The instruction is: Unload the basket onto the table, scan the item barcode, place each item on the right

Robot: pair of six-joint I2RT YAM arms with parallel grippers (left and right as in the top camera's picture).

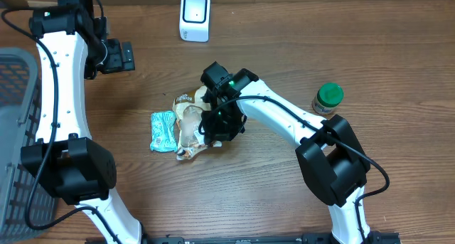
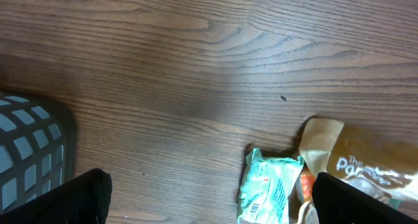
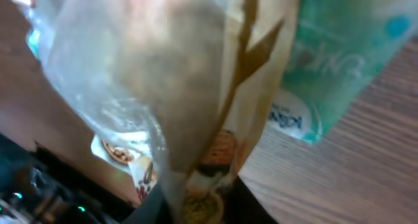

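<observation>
The snack pouch (image 1: 188, 123), tan with a clear window, is lying on the wooden bench (image 1: 270, 194) near the middle, its left edge touching a teal packet (image 1: 163, 130). The right gripper (image 1: 207, 126) is reaching over it from the right, and its jaws are pinching the pouch's right side, closed down on the crinkled film. In the right wrist view the pouch is filling most of the frame and narrowing between the two dark fingers (image 3: 151, 208) at the bottom, with the teal packet just beside it on the right. A green-lidded jar (image 1: 328, 98) is standing upright well apart to the right. A white barcode scanner (image 1: 195, 16) is sitting at the far edge. The left gripper (image 1: 129, 57) is hovering far left, jaws spread wide with nothing between them. A grey mesh basket (image 1: 14, 130) is sitting at the left edge.
</observation>
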